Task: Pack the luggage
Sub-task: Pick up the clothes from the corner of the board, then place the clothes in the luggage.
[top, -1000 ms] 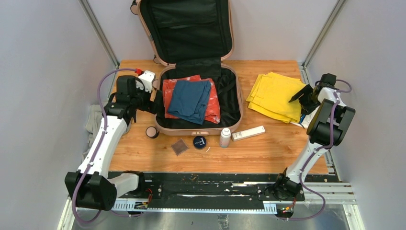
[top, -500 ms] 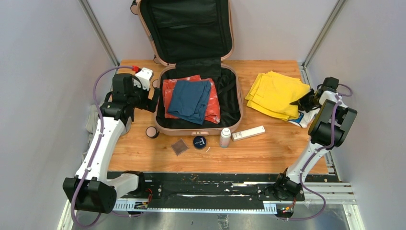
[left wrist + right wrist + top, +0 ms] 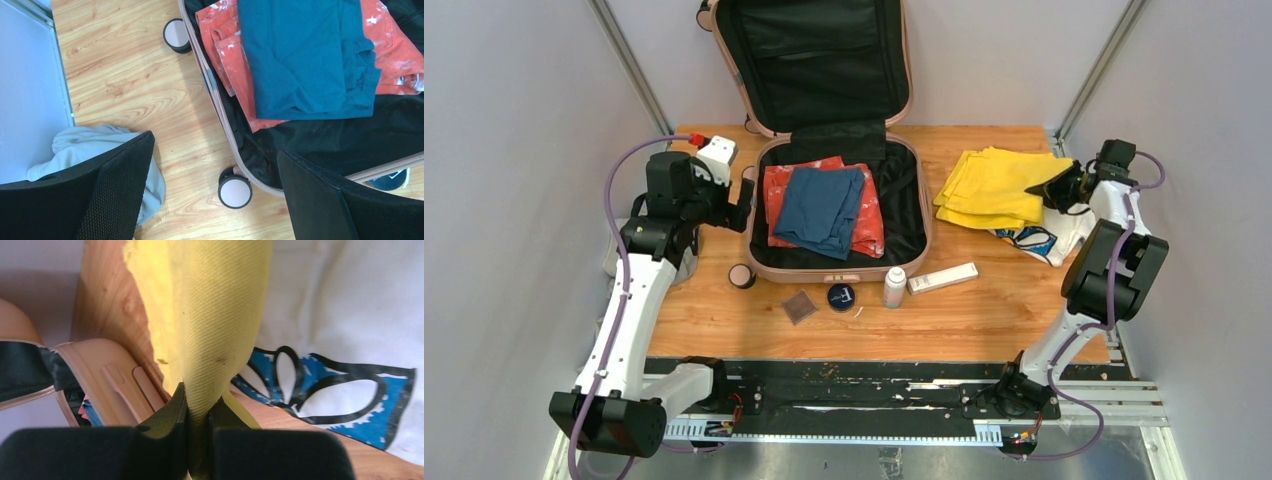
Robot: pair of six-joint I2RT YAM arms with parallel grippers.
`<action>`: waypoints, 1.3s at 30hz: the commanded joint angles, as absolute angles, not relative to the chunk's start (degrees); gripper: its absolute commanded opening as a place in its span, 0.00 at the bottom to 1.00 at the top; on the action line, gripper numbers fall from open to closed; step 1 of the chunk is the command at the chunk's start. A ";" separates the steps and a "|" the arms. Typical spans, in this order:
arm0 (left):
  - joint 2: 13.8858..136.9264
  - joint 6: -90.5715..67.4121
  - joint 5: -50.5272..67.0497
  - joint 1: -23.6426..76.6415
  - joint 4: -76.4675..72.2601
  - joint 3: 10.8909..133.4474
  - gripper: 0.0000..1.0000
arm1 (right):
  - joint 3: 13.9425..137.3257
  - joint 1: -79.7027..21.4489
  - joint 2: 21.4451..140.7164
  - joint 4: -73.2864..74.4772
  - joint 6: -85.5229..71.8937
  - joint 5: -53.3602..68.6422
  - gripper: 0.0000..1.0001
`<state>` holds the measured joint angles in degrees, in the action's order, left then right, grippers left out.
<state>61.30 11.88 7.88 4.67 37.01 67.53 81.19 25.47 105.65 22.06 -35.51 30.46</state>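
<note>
1. We are entering the luggage (image 3: 824,272): a pale pink hard-shell suitcase lying open at the back middle of the counter (image 3: 984,310), with its black-lined lid standing up behind.
2. We are finding a folded blue garment (image 3: 822,208) lying over an orange-red printed garment (image 3: 871,228) in the left part of its base. The right part is showing bare lining.
3. We are judging the shell stiff, smooth and probably slippery. It is likely better taken at the rim or lid edge than on a curved wall, and its wheels may let it roll.
4. We are listing the yellow cloth (image 3: 994,185), folded and lying right of the luggage. We are judging it soft, light and apt to sag or unfold when lifted by one edge.
5. The right tool (image 3: 197,440) is pinching a fold at that cloth's right edge, fingers pressed together on it.
6. The left tool (image 3: 742,208) is hovering just beside the luggage's left rim, jaws wide apart and holding nothing.
7. A white printed garment (image 3: 1039,243) is lying partly under the yellow cloth.
</note>
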 commanded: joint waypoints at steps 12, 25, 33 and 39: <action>63.16 3.93 9.87 -4.32 40.63 72.39 1.00 | 106.27 11.12 98.96 30.79 -33.86 24.57 0.00; 64.17 1.69 18.77 -13.81 41.31 71.13 1.00 | 138.18 -15.79 105.28 42.68 -25.82 17.18 0.00; 63.68 1.86 19.94 -14.06 41.23 69.56 1.00 | 147.51 -28.85 116.69 35.94 -28.23 31.25 0.00; 63.43 2.07 19.01 -14.06 40.12 68.04 1.00 | 149.52 -35.18 124.22 25.35 -30.24 40.28 0.00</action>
<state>64.25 2.13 18.74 -13.69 40.60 69.38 146.08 -31.99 121.62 37.63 -28.29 31.46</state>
